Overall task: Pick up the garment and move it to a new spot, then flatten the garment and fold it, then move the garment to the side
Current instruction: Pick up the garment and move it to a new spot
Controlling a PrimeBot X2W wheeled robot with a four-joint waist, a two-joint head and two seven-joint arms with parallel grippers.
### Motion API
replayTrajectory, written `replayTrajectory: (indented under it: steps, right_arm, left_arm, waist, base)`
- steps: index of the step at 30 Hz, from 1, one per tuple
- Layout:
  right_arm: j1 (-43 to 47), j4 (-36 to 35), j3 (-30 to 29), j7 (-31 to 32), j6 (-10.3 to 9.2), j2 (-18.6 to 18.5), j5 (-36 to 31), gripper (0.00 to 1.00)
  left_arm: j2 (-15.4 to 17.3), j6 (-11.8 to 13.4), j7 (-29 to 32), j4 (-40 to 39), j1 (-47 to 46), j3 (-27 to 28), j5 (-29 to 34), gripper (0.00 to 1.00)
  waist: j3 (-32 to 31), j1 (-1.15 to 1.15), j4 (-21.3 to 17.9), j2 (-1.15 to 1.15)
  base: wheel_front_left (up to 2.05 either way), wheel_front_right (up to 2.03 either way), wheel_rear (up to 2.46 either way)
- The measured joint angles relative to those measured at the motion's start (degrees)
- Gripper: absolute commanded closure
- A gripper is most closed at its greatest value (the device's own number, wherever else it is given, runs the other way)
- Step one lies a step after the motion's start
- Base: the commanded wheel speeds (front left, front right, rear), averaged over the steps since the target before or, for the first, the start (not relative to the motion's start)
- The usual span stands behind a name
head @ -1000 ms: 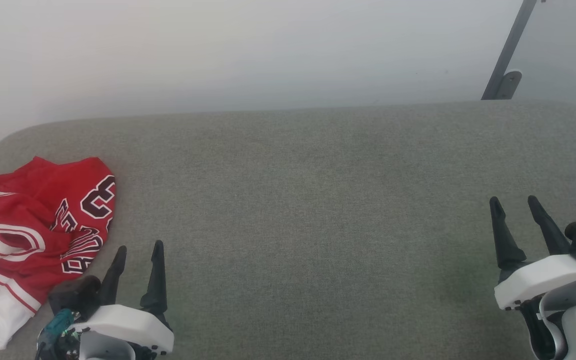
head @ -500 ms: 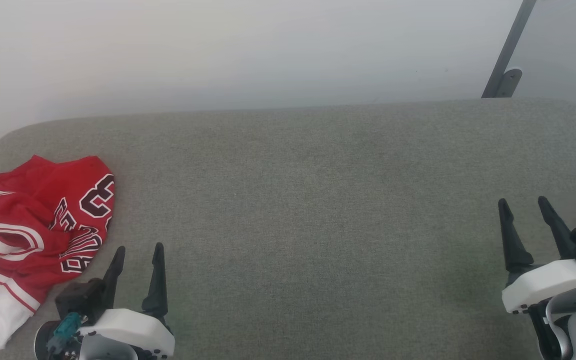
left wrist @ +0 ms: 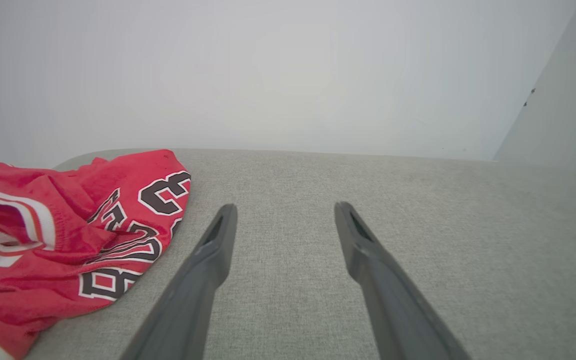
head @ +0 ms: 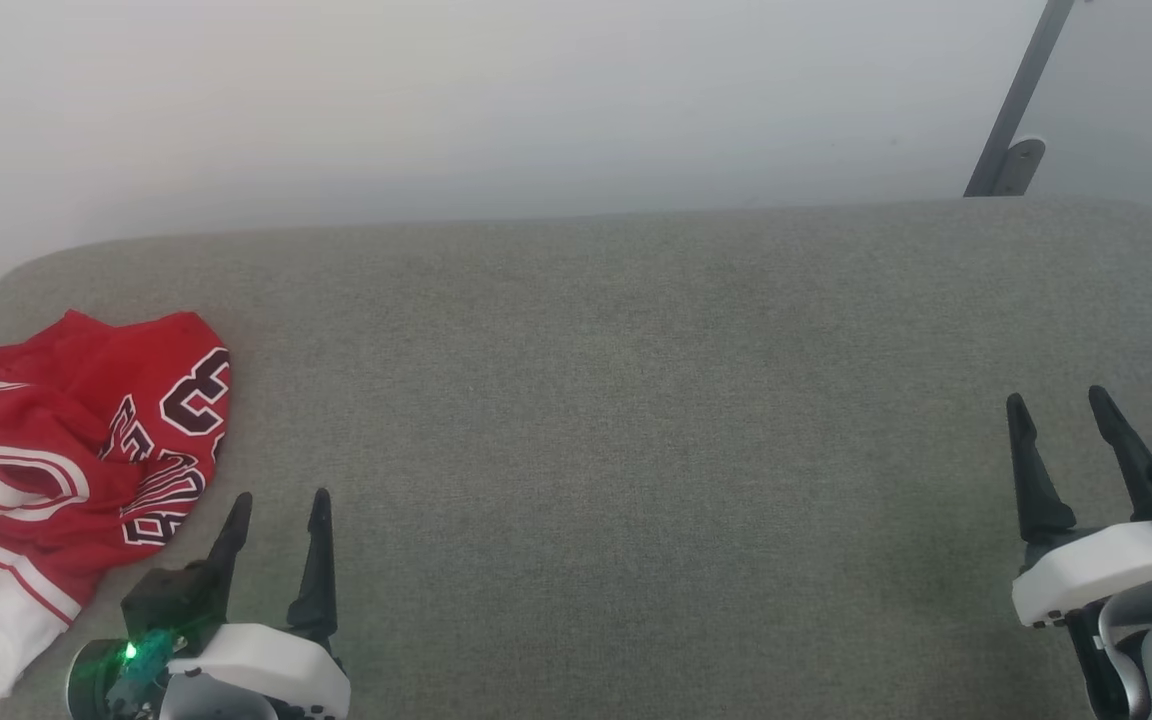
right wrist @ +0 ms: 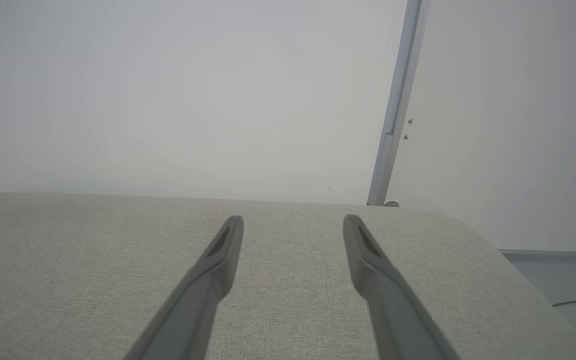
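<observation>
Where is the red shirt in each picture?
Head view: the red shirt lies crumpled at the far left, beside the left gripper.
Left wrist view: lower left, left of the fingers.
Right wrist view: faces the right end of the grey cushion, away from the shirt.
Shared landmark: the grey cushion, with the white wall behind.

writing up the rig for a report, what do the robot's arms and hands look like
Both the left hand and right hand have two long, dark, tapering fingers set in a smooth white shell. A green light glows on the left wrist's dark housing.
</observation>
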Motion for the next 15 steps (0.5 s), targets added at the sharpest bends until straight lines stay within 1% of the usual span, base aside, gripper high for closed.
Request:
replayTrajectory:
  steps: [10,15]
  right_arm:
    - [0.31,-0.35,-0.76,-0.83,0.0,-0.31,-2.01,0.0]
    - [0.9,-0.65,-1.26,-0.85,0.0,-0.24,-1.09,0.0]
  left_arm:
    - [-0.55,-0.79,-0.96,-0.24,-0.01,0.35,2.79,0.0]
    - [-0.85,-1.01,-0.96,-0.2,-0.19,0.64,1.92,0.0]
  waist:
    - [0.07,0.0,0.33,0.0]
    - [0.18,0.0,1.33,0.0]
  base:
    - [0.0,0.0,0.0]
    - [0.0,0.0,0.0]
